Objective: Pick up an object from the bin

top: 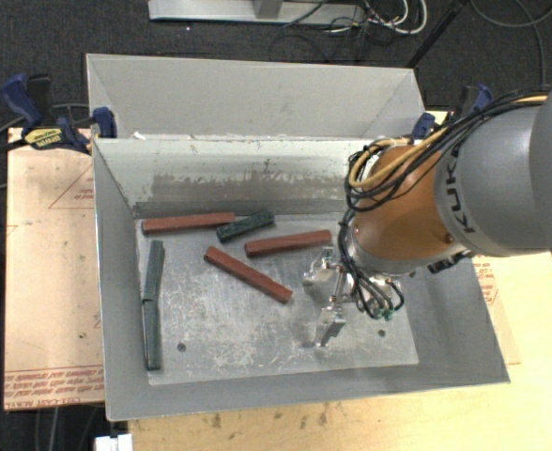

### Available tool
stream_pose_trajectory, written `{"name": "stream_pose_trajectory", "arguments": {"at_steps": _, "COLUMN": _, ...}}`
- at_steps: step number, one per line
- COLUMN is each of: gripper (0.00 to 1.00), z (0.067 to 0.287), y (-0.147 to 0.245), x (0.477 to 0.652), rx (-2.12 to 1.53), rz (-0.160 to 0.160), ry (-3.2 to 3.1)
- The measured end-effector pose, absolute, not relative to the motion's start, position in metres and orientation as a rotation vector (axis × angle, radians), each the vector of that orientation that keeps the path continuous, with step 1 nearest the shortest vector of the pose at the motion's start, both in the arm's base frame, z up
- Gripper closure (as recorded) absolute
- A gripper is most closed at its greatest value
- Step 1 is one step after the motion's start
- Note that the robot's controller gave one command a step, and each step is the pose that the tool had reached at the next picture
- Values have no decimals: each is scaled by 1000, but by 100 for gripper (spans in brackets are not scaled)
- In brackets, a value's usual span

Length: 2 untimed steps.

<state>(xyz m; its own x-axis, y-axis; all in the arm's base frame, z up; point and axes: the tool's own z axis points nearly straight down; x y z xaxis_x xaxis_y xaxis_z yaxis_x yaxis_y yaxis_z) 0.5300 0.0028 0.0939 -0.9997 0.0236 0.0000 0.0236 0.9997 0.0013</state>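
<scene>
My gripper (322,304) hangs low over the bin floor right of centre, open, with only bare metal between its fingers. Closest to it is a red-brown bar (248,274) lying on a slant just to its left, its right end a short way from the fingers. Another red-brown bar (288,243) lies above that one, near the gripper's upper side. Neither bar touches the fingers.
A third red-brown bar (187,222) and a short dark green bar (245,225) lie along the back wall. Two more dark green bars run end to end down the left wall. The orange-covered wrist and cables sit over the bin's right side.
</scene>
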Motion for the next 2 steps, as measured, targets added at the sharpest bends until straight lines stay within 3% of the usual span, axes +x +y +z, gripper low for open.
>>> {"name": "stream_pose_trajectory", "arguments": {"at_steps": 1, "gripper": 0, "z": 85, "y": 20, "x": 560, "rx": -145, "rz": 1, "ry": 3136}}
{"name": "stream_pose_trajectory", "arguments": {"at_steps": 2, "gripper": 100, "z": 79, "y": 71, "x": 565, "rx": -51, "rz": -2, "ry": 3123}}
